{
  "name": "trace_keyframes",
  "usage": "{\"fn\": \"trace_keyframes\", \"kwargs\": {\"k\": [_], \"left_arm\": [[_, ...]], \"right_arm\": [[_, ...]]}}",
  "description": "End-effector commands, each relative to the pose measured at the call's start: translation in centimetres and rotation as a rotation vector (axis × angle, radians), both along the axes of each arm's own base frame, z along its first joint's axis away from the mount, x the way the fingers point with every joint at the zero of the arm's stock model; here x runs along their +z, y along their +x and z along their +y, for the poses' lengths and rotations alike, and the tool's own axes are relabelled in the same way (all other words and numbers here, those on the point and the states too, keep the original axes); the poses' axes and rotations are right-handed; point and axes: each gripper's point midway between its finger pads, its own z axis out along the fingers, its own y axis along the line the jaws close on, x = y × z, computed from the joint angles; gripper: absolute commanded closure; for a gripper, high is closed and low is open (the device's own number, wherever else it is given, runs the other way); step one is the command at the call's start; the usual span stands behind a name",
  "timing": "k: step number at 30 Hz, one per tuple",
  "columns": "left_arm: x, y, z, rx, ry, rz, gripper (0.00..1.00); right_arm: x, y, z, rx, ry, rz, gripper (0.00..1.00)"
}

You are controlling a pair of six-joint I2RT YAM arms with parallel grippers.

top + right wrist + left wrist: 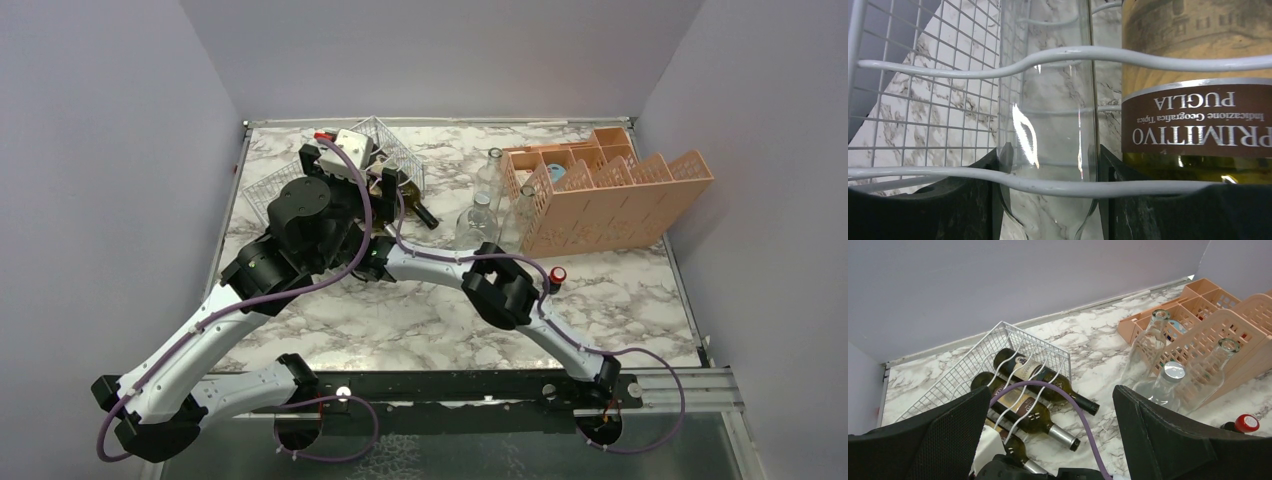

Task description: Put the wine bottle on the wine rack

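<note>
The white wire wine rack (385, 128) lies at the back left and also shows in the left wrist view (973, 355). Dark wine bottles lie in its wavy cradles, one with a black cap (1043, 377) and one with a brown Primitivo label (1023, 412). My right gripper (1053, 150) is inside the rack (923, 100), shut on the shoulder of a clear glass wine bottle (1053, 100). That bottle lies beside the Primitivo bottle (1198, 115). My left gripper (1050, 390) is wide open and empty, held above the rack's near side. Both arms hide much of the rack in the top view.
An orange plastic crate (610, 190) with dividers stands at the back right (1208, 315). Three clear glass bottles stand beside it (478, 220) (494, 160) (527, 200). A red-capped bottle (557, 275) is by the right arm's elbow. A purple cable (1068, 395) loops over the rack.
</note>
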Motion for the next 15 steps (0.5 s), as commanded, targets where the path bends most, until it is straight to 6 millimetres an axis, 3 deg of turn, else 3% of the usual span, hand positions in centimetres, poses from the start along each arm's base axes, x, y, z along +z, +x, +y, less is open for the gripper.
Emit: {"fn": "trace_keyframes", "kwargs": {"k": [1,9,15], "left_arm": [[0.2,-0.3,0.6,0.014,0.002,0.003,0.01],[0.1,-0.3,0.9,0.023,0.009,0.008,0.01],[0.8,-0.5,1.2,0.028,0.006,-0.006,0.01]], "right_arm": [[3.4,1.9,2.1,-0.063,0.118,-0.052,0.67],[2.4,2.2,2.4,-0.085,0.12,-0.033,0.43],[3.5,1.7,2.3,-0.079,0.15,-0.021,0.28]]}}
